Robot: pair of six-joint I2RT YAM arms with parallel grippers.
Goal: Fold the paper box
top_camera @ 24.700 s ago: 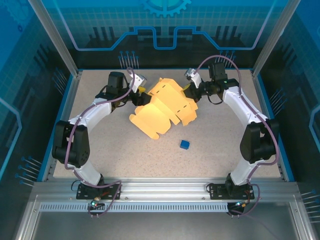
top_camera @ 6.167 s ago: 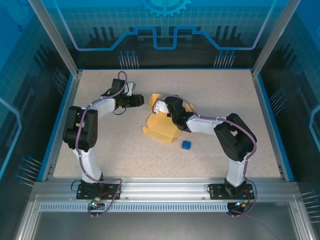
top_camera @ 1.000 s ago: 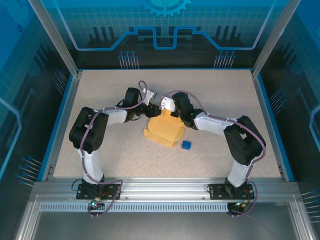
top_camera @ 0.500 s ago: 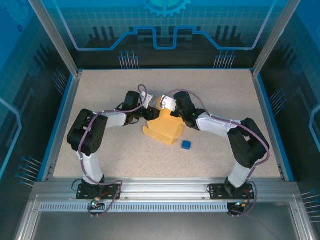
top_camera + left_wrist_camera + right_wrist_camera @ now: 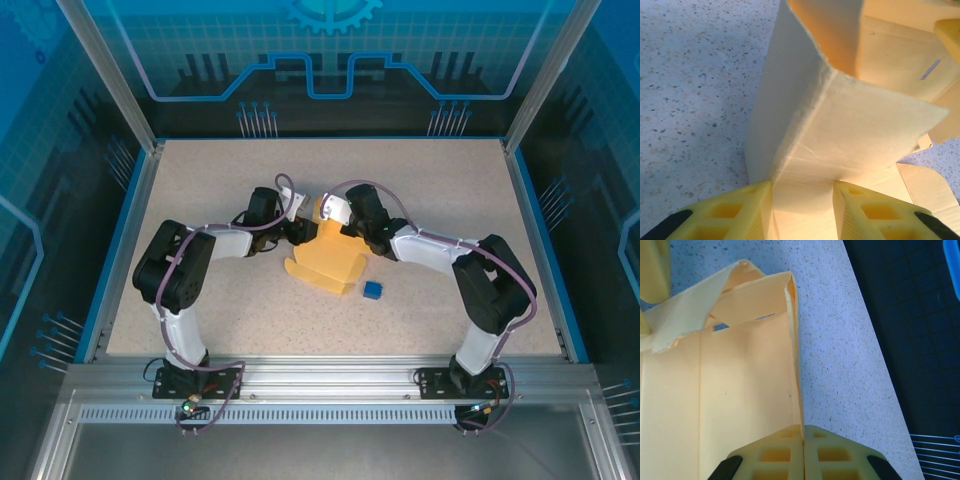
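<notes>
Here the box (image 5: 325, 262) lay near the middle of the table (image 5: 450, 180), a little toward 12 o'clock. It was pale yellow, thin card, only part folded. Its 12 o'clock end stood up in walls, while the 6 o'clock end lay flat on the table with tabbed edges. In the left wrist view two walls met at a sharp crease, and a short slit showed in a far panel. In the right wrist view the raised walls formed an open sleeve with one rough, torn-looking edge.

The left claw (image 5: 302, 232) sat at the box's 10 o'clock. Its fingers (image 5: 747, 210) stood apart with a panel of card in the gap, and I could not tell whether they pinched it. The right claw (image 5: 343, 230) sat at 1 o'clock, its fingers pressed together on the edge of an upright wall. A small blue cube (image 5: 372, 290) rested just off the box at 4 o'clock.
</notes>
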